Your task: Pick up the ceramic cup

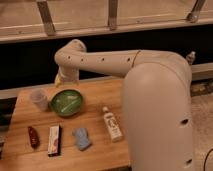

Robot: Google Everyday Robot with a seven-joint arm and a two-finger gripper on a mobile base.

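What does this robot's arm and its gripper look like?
The arm is a thick, smooth, cream-white tube with rounded joints and small dark dots along its shell. No loose cables show on it. The gripper, pale yellowish, hangs just behind the green bowl.

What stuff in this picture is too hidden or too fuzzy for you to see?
All in the camera view:
- gripper: it hangs by the table's far edge, just behind the green bowl, and the wrist above covers most of it.
- table: its right side is hidden behind the big arm.
- white bottle: the label's words are too small to read.
- ceramic cup: what is inside does not show.
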